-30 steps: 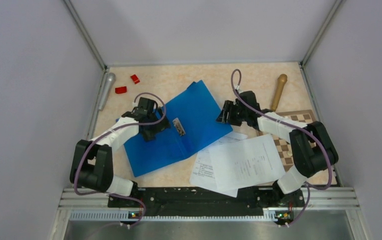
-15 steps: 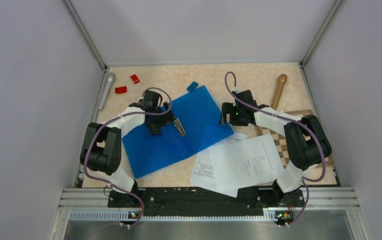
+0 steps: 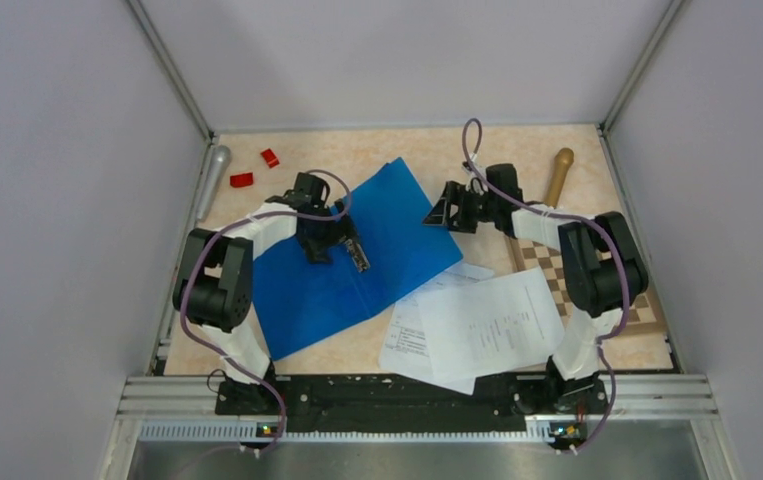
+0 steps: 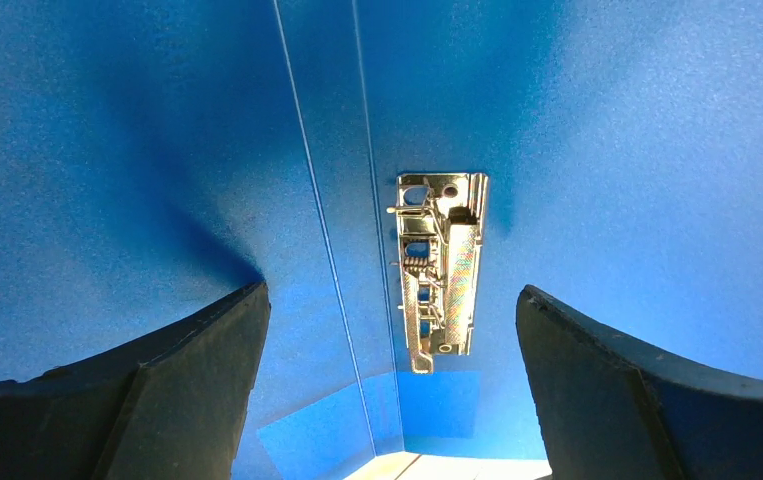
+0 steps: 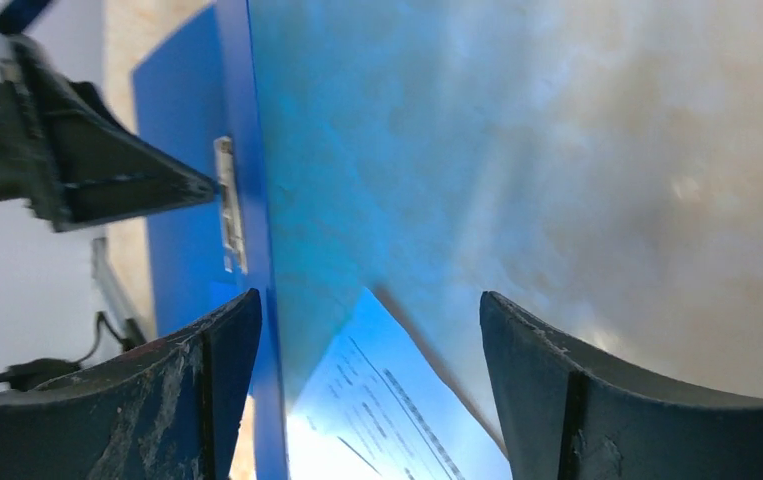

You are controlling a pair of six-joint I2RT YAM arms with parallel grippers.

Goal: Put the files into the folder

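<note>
Under the wide left end effector (image 4: 389,298) the blue folder (image 3: 397,235) lies open; right end effector (image 5: 369,297) likewise wide.

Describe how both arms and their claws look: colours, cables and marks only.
The left arm and right arm alternate bulky black joints with white link shells. A purplish-grey cable loops loosely along each. The left claw and right claw have broad, curved matte-black fingers; the right claw's fingers show pale scuffs.

Folder (image 3: 402,235): bright blue, lay open before me at frame centre, metal clip (image 3: 357,254) exposed. Files (image 3: 487,325): white printed sheets, overlapped, lower right of centre.
</note>
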